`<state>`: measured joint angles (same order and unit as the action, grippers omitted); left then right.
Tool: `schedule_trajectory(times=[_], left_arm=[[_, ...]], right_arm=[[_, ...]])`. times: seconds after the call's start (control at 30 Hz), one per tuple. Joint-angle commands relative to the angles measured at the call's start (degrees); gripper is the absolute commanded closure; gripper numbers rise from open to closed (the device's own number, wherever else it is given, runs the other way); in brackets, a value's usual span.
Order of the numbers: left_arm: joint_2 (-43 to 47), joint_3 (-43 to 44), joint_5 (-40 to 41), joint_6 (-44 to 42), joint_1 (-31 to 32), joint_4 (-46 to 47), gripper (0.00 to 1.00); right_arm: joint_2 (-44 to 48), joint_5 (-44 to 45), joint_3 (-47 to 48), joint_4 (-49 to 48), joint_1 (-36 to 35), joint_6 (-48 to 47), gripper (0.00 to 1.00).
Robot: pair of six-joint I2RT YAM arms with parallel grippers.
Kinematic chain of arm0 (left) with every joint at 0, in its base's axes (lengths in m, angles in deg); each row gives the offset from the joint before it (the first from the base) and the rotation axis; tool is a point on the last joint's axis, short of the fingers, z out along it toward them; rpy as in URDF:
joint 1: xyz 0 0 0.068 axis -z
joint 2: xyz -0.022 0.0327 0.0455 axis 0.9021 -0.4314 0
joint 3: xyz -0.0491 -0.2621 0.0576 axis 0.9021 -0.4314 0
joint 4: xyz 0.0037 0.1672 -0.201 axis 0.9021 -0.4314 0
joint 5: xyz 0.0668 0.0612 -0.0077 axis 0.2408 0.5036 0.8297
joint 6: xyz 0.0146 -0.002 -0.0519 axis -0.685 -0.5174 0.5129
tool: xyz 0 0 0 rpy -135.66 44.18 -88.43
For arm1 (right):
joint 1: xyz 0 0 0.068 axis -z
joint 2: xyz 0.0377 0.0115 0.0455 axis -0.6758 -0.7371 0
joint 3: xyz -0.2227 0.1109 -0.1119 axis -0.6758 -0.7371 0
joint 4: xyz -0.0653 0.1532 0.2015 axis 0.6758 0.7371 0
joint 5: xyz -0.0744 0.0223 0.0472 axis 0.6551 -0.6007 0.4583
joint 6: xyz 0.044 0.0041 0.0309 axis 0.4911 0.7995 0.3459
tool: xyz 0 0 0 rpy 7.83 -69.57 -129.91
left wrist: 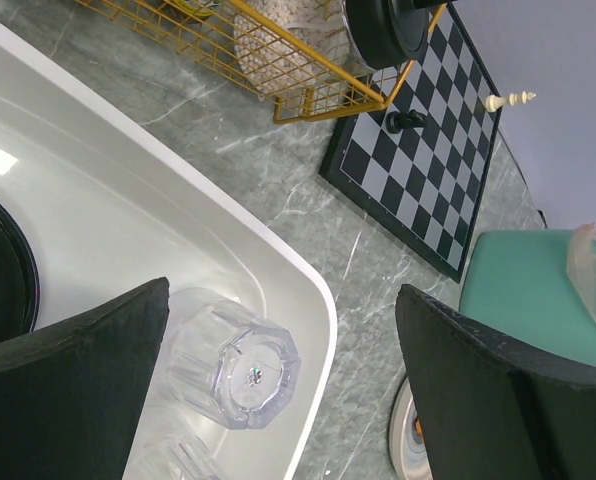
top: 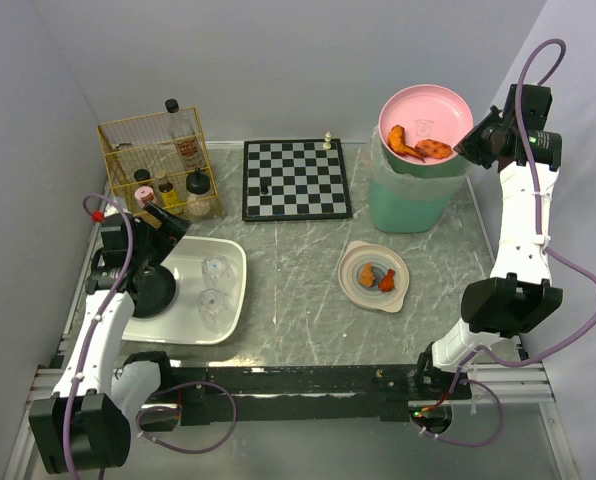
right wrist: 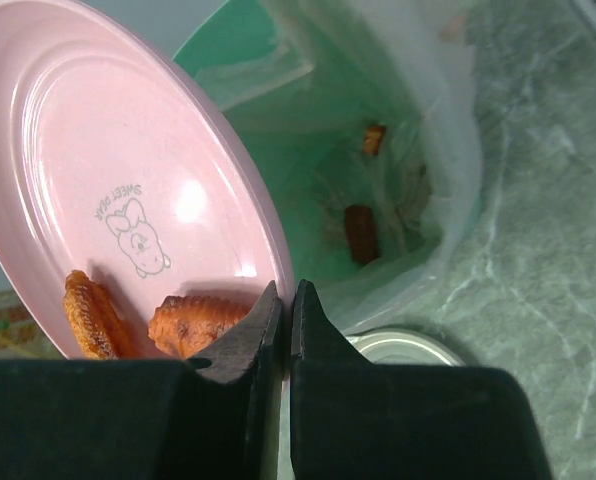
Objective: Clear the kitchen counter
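On the grey marble kitchen counter (top: 298,310) stands a green bin (top: 408,200) lined with a clear bag. My right gripper (top: 475,140) is shut on the rim of a pink plate (top: 428,112), held tilted over the bin. Two fried pieces (right wrist: 193,325) lie on the pink plate (right wrist: 98,180) close to my right gripper (right wrist: 286,300). Scraps lie inside the bin (right wrist: 378,110). My left gripper (left wrist: 283,290) is open above the back rim of a white tub (left wrist: 313,300). Nothing is between its fingers.
The tub (top: 236,300) holds two clear glasses (top: 215,268) and a black dish (top: 153,293). A beige plate (top: 373,275) with orange food sits mid-counter. At the back are a chessboard (top: 296,178) with two pieces and a yellow wire basket (top: 158,160) of bottles.
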<state>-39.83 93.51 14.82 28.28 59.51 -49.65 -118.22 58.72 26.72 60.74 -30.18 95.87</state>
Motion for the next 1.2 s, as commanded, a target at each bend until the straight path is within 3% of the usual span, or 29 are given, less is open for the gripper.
schedule_trajectory(times=[0.0,0.57,1.17], left_arm=[[-0.55,-0.77,-1.24,-0.96,-0.26,1.96,0.01],[-3.72,-0.24,-2.47,0.18,-0.26,4.60,0.01],[-1.08,1.34,-3.53,-2.10,-0.26,3.02,0.01]], right_arm=[[0.51,6.96,3.28,-2.43,1.10,2.33,1.00],[-0.55,19.80,3.72,-5.07,3.39,-1.26,1.00],[-6.35,44.49,7.76,-8.23,-10.92,-14.97,1.00]])
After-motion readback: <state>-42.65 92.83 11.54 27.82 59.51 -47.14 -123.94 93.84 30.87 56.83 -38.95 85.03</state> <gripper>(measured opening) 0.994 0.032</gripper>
